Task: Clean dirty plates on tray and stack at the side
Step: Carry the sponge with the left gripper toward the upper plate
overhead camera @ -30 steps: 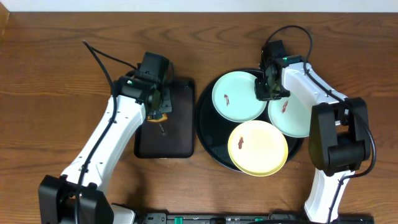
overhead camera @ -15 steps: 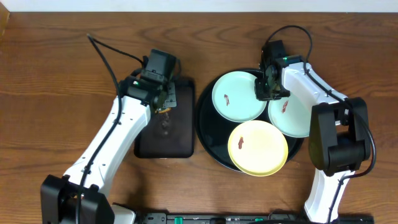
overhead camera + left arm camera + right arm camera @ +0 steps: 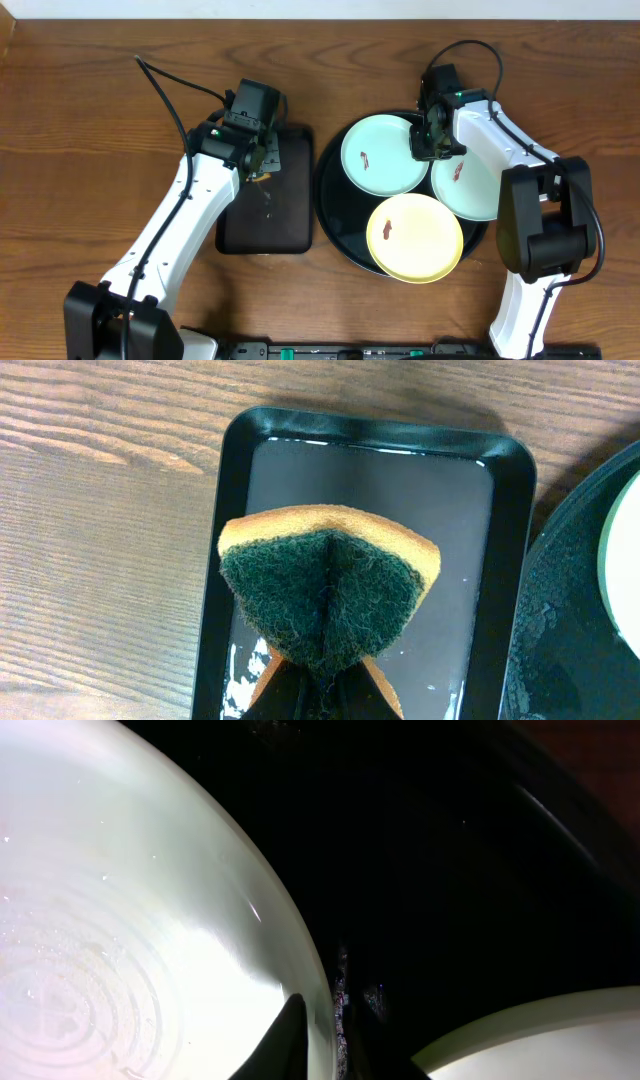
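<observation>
From overhead, the round tray [image 3: 335, 228] sits right of centre on the wooden table [image 3: 90, 110] and carries all three plates. The left mint plate [image 3: 382, 155] lies at its upper left and the right mint plate [image 3: 472, 188] at its right edge. The yellow plate [image 3: 415, 238] is at the front, overlapping both mint plates. Each plate has a small brown smear. The right gripper [image 3: 428, 140] sits at the right rim of the left mint plate. The left gripper [image 3: 255, 165] hangs over the rectangular tray [image 3: 290, 225], just left of the round one. Only an orange scrap of sponge [image 3: 262, 180] peeks out beneath it, and the spread of its fingers cannot be read from here.

The left wrist view fills that gap. The fingers are pinched tight on the sponge, which is folded with its dark green scouring face outward and a yellow-orange foam edge on top. It is lifted above the rectangular tray, whose floor glistens with water. The round tray's rim and a sliver of mint plate show at the right.

The right wrist view shows the two fingertips [image 3: 290, 1038] set narrowly astride the left mint plate's rim, not yet gripping it. One lies on the plate's inner face and the other outside the rim. Wet black tray lies beyond, with the right mint plate's edge at the lower right.
</observation>
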You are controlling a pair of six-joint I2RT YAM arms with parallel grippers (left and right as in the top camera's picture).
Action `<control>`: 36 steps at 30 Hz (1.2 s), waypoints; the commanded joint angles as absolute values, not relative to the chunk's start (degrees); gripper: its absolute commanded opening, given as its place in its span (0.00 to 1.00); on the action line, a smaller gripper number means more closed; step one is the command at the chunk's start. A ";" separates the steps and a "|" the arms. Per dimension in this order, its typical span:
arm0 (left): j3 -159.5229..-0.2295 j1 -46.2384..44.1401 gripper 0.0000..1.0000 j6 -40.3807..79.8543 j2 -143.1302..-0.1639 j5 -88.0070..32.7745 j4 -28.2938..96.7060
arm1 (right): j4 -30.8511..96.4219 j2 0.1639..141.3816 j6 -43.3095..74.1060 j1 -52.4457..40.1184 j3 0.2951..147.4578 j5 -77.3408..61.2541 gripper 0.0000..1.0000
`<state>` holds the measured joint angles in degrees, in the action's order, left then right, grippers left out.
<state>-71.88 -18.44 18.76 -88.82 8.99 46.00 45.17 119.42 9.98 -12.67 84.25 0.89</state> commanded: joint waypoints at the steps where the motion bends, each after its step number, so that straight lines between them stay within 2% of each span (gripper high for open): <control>1: -72.34 -18.33 0.07 17.82 -89.36 10.04 47.22 | 45.15 119.92 9.61 -12.84 83.83 1.19 0.10; 10: -72.34 -18.35 0.07 17.87 -89.91 9.87 47.07 | 43.22 119.92 9.58 -12.84 83.83 1.21 0.11; 23: -72.31 -18.35 0.07 17.87 -89.93 9.82 47.92 | 43.09 119.90 9.58 -12.80 83.94 1.21 0.04; 27: -72.23 -18.35 0.07 17.87 -90.04 9.82 47.90 | 43.11 119.90 9.58 -12.78 84.12 1.21 0.08; 36: -72.12 -18.35 0.07 17.89 -91.02 9.43 47.90 | 43.27 119.46 9.56 -12.73 84.38 1.21 0.09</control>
<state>-71.88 -18.44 18.17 -90.00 9.15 47.72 43.29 119.42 9.85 -12.67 84.25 0.91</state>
